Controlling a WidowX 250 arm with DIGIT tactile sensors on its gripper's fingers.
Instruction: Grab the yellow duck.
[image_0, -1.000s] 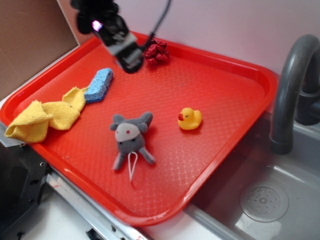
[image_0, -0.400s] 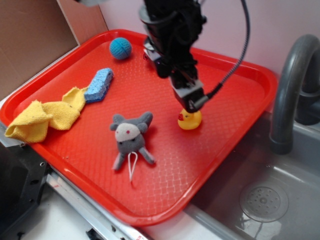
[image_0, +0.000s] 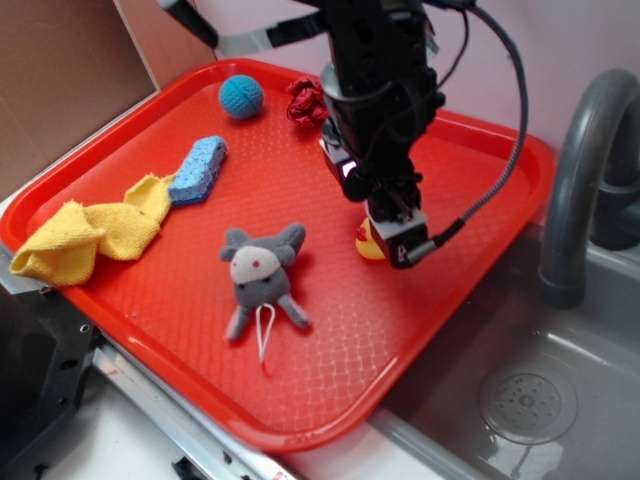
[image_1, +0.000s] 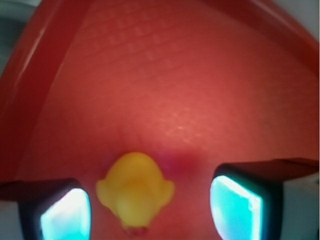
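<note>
Far left, near edge of the red tray (image_0: 330, 420): yellow cloth (image_0: 85, 235) lies crumpled, with the blue sponge (image_0: 198, 170) touching its far end. Neither matters to me; both sit well apart from my work area.

Farther back: blue ball (image_0: 241, 96) and a red scrunchie (image_0: 306, 101) near the tray's far rim, also out of my way.

Centre: grey plush mouse (image_0: 262, 275) lies flat, near the duck's left side but not touching it. Judgement: enough gap that my left finger should not catch it.

Right of centre: the yellow duck (image_1: 135, 192) sits upright on the tray. My gripper (image_0: 400, 245) is low over it and hides most of it in the exterior view; only a yellow sliver with a bit of orange beak shows. In the wrist view the duck lies between my fingertips (image_1: 235, 200), closer to the left pad. Jaws stand wide, clear of the duck on both sides, so I hold nothing yet. Wide spread is there to straddle the rounded body before closing.

Far right: grey faucet (image_0: 585, 150) and sink (image_0: 540, 390), off the tray.

Judgement: closing is the step in hand; the off-centre duck may slide.
</note>
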